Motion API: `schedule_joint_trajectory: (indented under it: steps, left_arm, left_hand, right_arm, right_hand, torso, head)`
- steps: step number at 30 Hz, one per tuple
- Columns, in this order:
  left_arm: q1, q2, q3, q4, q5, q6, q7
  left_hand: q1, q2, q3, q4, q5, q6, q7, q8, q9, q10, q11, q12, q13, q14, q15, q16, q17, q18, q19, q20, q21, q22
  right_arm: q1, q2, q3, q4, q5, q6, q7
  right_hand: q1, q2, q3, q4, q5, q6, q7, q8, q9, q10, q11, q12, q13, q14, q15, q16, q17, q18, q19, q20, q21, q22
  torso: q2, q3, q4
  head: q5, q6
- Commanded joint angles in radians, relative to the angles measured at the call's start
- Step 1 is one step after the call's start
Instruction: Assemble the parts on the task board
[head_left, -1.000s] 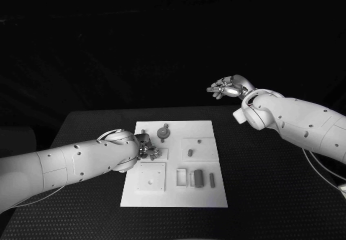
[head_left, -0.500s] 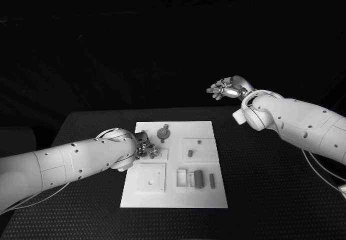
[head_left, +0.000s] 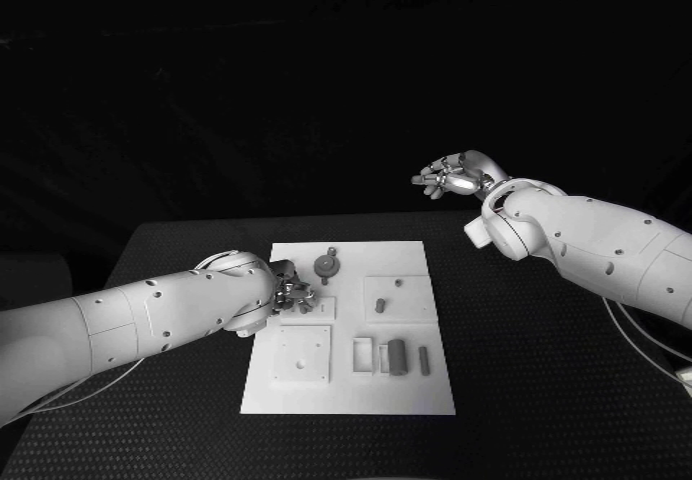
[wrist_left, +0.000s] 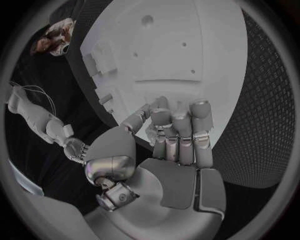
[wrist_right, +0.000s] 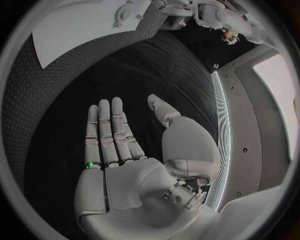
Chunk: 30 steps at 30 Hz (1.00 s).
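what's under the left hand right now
The left hand hovers low over the task board's left side, near a raised square block. Its fingers cover whatever lies directly beneath.

No text, label, brand, number or sign is readable anywhere.

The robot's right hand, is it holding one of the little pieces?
No. The right hand is raised with its fingers stretched out flat and nothing in it, away from the task board.

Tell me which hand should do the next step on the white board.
Probably the left hand: it hangs over the board among the parts. The right hand is raised beyond the table's far edge, fingers spread, holding nothing.
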Motion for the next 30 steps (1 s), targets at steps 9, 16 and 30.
schedule_joint_trajectory:
  steps: [9, 16, 30]
  left_arm:
    - [0.002, 0.016, 0.004, -0.023, -0.002, 0.098, -0.007]
    - [0.002, 0.016, 0.004, -0.024, -0.005, 0.121, -0.009]
    - [0.003, 0.013, 0.004, -0.031, -0.013, 0.097, -0.005]
  left_hand:
    - [0.045, 0.072, 0.015, 0.004, -0.035, 0.009, 0.001, 0.001, -0.002, -0.007, 0.001, 0.005, -0.003, -0.006, -0.004, 0.007, -0.004, 0.042, 0.0, -0.004, 0.001, 0.019]
    - [0.047, 0.065, 0.018, 0.001, -0.036, 0.01, 0.001, 0.002, -0.001, -0.008, 0.001, 0.006, -0.003, -0.006, -0.004, 0.008, -0.005, 0.043, 0.0, -0.004, 0.001, 0.019]
    - [0.054, 0.06, 0.024, 0.001, -0.027, 0.016, -0.001, 0.004, 0.001, -0.009, -0.001, 0.008, -0.004, -0.007, -0.004, 0.011, -0.006, 0.042, 0.001, -0.005, 0.003, 0.019]
  right_arm:
    - [-0.002, 0.003, 0.001, -0.002, 0.0, 0.017, 0.008]
    - [-0.002, 0.004, 0.001, -0.003, 0.0, 0.017, 0.008]
    - [-0.004, 0.004, 0.001, -0.003, 0.0, 0.017, 0.009]
  right_hand:
    - [-0.01, 0.001, 0.001, 0.007, 0.0, 0.01, 0.035, 0.003, -0.002, -0.11, 0.038, 0.001, -0.002, -0.002, 0.004, -0.004, 0.001, -0.009, -0.009, 0.001, -0.004, 0.001]
    - [-0.01, 0.001, 0.001, 0.008, 0.0, 0.01, 0.035, 0.003, -0.002, -0.11, 0.038, 0.001, -0.002, -0.002, 0.004, -0.005, 0.002, -0.009, -0.009, 0.001, -0.004, 0.002]
    - [-0.01, 0.001, 0.0, 0.008, 0.0, 0.01, 0.035, 0.003, -0.002, -0.111, 0.038, 0.001, -0.003, -0.002, 0.004, -0.005, 0.002, -0.009, -0.009, 0.001, -0.005, 0.002]
  torso:
    - [0.0, 0.0001, 0.0001]
    - [0.0, -0.0003, 0.0003]
    - [0.0, -0.0005, -0.0001]
  head:
    - [0.0, -0.004]
    - [0.0, -0.007]
    - [-0.001, -0.008]
